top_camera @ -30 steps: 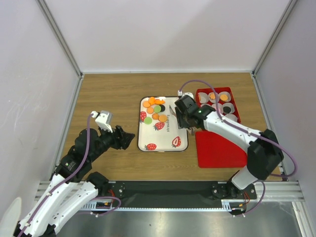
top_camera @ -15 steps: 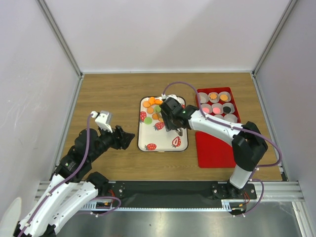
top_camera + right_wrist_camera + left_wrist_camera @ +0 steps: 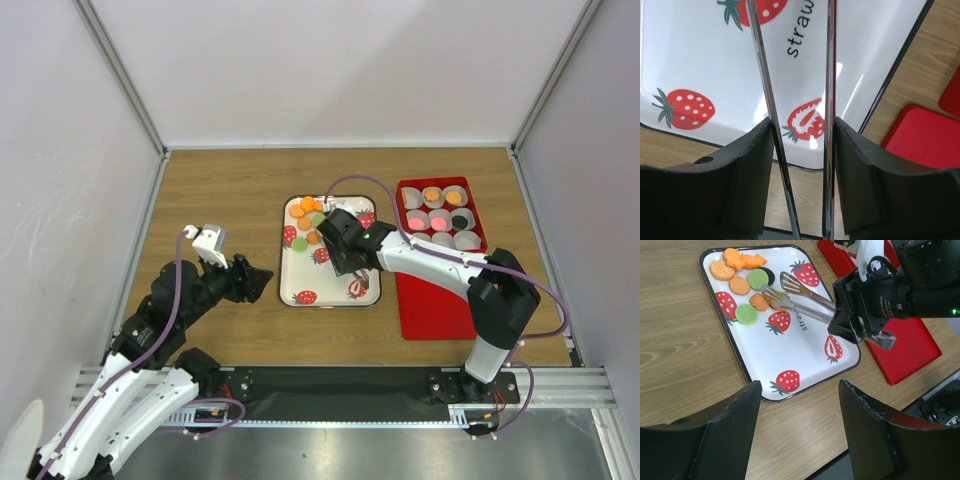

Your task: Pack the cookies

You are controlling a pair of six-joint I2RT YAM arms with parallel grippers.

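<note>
Metal tongs [image 3: 805, 302], clamped in the right gripper [image 3: 802, 175], reach the cookies [image 3: 739, 286]; left gripper [image 3: 797, 430] hangs spread wide.

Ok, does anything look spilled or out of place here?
Nothing stands out. The loose cookies all lie on the strawberry tray, the others sit in paper cups in the red box, and none on the table. The right gripper holds the tongs over the tray.

The white tray [image 3: 790, 347] carries red strawberries and a black rim. Its cookies [image 3: 758, 278] are orange, green and black. Silver tongs [image 3: 805, 305], red box [image 3: 401, 196], brown wood-grain worktop [image 3: 220, 190].
</note>
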